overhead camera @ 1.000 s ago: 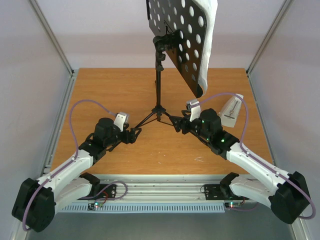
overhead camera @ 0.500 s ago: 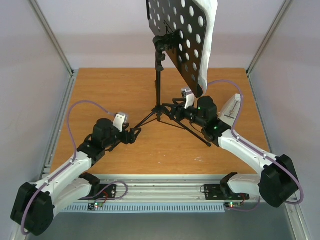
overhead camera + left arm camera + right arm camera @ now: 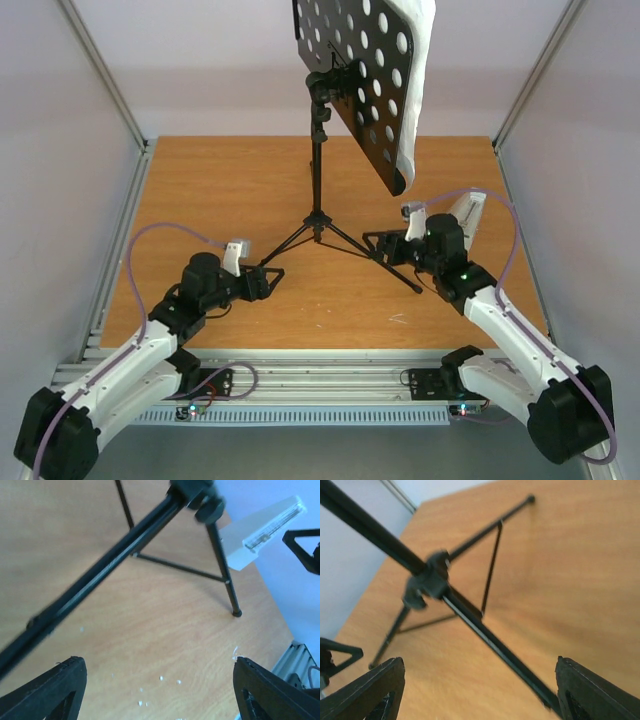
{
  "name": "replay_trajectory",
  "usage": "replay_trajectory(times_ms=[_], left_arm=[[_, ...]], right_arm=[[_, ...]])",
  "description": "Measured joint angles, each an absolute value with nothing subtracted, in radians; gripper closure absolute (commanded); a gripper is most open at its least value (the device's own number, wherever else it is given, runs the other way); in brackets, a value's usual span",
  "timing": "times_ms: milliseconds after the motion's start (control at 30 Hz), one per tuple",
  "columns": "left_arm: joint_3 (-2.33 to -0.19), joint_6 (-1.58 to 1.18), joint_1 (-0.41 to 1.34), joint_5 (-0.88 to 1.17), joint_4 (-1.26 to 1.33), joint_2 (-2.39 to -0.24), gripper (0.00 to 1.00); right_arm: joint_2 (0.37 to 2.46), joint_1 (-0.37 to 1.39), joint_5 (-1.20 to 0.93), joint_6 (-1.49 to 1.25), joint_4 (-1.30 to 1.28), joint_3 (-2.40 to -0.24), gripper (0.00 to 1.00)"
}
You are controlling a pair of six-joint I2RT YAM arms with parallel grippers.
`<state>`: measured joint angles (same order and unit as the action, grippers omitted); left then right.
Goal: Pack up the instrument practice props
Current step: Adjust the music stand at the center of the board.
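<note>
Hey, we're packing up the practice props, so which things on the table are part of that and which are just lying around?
For packing:
music stand
sheet-music pages
metronome

Just lying about:
white crumbs on the table

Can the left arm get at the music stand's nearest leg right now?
Probably yes: the left gripper is open and pointed at the music stand's leg, which lies just ahead, and nothing stands between them.

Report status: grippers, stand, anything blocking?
Left gripper open, empty, at music stand's left leg. Right gripper open, empty, at its right leg. Stand upright, sheet music on desk. Metronome close by right arm.
</note>
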<state>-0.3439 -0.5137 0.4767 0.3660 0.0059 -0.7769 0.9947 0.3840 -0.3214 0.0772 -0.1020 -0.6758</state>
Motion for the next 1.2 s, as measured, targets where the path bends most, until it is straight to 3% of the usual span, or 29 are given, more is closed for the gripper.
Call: replay_trajectory(times_ms=[267, 733, 1200], left_arm=[[-0.271, -0.68, 0.483, 0.377, -0.052, -0.746, 0.13], [-0.247, -0.76, 0.472, 0.373, 0.16, -1.024, 0.12], [-0.294, -0.701, 0.317, 0.431, 0.18, -1.088, 0.12]], right_arm=[[0.98, 0.363, -0.41, 0.08, -0.189, -0.562, 0.04], [1.171, 0.356, -0.432, 0.143, -0.111, -0.554, 0.03], [1.225, 0.37, -0.501, 0.174, -0.059, -0.554, 0.03]])
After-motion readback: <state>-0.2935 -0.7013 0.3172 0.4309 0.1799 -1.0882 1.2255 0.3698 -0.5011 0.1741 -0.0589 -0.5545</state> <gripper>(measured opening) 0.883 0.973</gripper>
